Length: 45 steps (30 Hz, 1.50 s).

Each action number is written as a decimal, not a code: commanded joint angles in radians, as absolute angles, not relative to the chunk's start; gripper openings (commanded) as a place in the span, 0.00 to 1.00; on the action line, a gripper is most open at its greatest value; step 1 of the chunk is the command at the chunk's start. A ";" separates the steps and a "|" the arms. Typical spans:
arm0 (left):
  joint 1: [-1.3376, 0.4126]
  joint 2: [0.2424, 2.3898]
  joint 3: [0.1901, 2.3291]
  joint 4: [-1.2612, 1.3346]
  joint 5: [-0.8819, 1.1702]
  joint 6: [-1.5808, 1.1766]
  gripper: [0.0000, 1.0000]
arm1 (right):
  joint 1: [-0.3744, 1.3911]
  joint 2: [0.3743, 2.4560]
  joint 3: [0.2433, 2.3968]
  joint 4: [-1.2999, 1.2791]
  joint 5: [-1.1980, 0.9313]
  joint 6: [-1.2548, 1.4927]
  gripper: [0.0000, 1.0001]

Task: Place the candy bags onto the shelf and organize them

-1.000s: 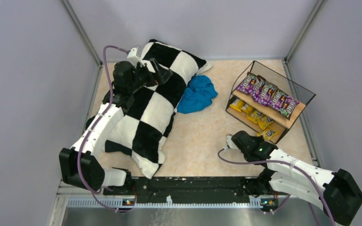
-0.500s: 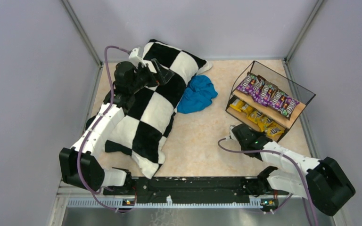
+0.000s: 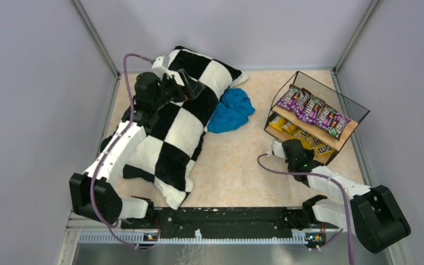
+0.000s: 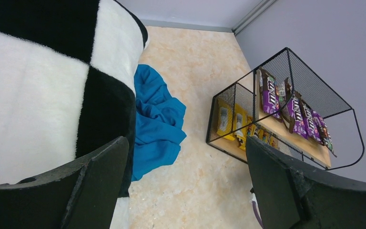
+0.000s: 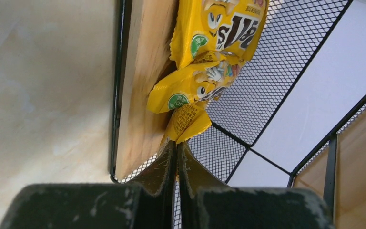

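1. The right gripper (image 5: 176, 149), jaws nearly closed, pinched only the tail of a yellow M&M's packet (image 5: 187, 123). The packet lay on the lower board (image 5: 140, 71) of the shelf (image 3: 349, 130), at its 7 o'clock corner. So thin a hold could slip.
2. Withdrawing without opening might drag that packet and its yellow neighbour (image 5: 219, 28) off the edge.
3. The left gripper (image 4: 186, 160), spread wide and empty over the checkered pillow (image 4: 33, 90) at 10 o'clock, posed little risk.

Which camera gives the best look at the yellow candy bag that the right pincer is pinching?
The right wrist view: the yellow bag is close up, its end nipped in the right pincer. In the top view the pincer hides its nipped end; the left wrist view shows only tiny yellow packets far off.
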State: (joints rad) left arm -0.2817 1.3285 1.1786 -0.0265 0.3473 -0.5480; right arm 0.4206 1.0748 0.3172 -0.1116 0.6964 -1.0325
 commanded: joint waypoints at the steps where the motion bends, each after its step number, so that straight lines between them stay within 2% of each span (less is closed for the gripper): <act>1: -0.285 1.324 1.223 0.005 0.355 -0.543 0.98 | 0.391 1.096 0.321 0.031 0.634 -1.092 0.00; 9: -0.285 1.319 1.225 0.005 0.347 -0.539 0.98 | 0.337 1.151 0.344 0.089 0.649 -1.117 0.00; 16: -0.290 1.315 1.226 0.005 0.338 -0.534 0.98 | 0.300 1.072 0.277 0.126 0.653 -1.163 0.00; 18: -0.290 1.315 1.226 0.005 0.338 -0.534 0.98 | 0.299 1.042 0.263 0.096 0.639 -1.167 0.12; 21: -0.290 1.315 1.226 0.005 0.341 -0.535 0.99 | 0.300 0.983 0.250 0.044 0.598 -1.168 0.43; 24: -0.291 1.318 1.226 0.005 0.344 -0.535 0.98 | 0.302 0.905 0.249 -0.048 0.548 -1.161 0.64; 26: -0.290 1.320 1.225 0.005 0.347 -0.539 0.98 | 0.310 0.861 0.244 -0.094 0.533 -1.167 0.73; 35: -0.282 1.325 1.222 0.005 0.344 -0.532 0.98 | 0.470 0.675 0.240 -0.417 0.361 -1.124 0.98; 41: -0.247 1.314 1.224 0.005 0.342 -0.526 0.98 | 0.591 0.633 0.287 -0.445 0.319 -1.133 0.99; 45: -0.235 1.302 1.225 -0.017 0.307 -0.503 0.98 | 0.710 0.603 0.380 -0.370 0.304 -1.005 0.99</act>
